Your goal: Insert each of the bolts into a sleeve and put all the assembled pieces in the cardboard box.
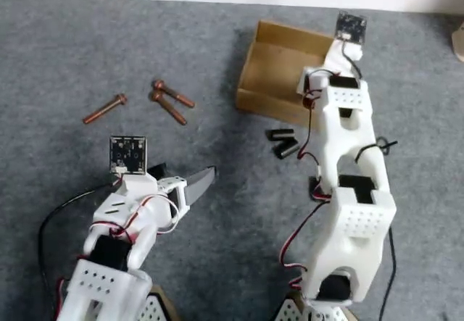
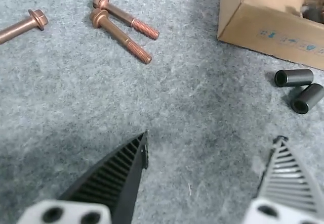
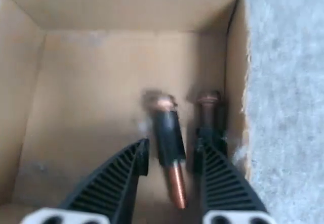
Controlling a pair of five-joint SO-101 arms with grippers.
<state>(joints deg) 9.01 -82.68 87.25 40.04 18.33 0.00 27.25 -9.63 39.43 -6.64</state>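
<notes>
Three copper bolts lie on the grey mat at the left: one apart, two side by side. Two black sleeves lie just in front of the cardboard box. My left gripper stands open and empty over bare mat, short of the bolts and sleeves. My right gripper is open inside the box. A bolt in a sleeve shows blurred between its fingers. A second assembled piece lies by the box wall.
The right arm stretches over the box's near side and hides part of it. Open grey mat lies between the two arms. The table's far edge runs behind the box.
</notes>
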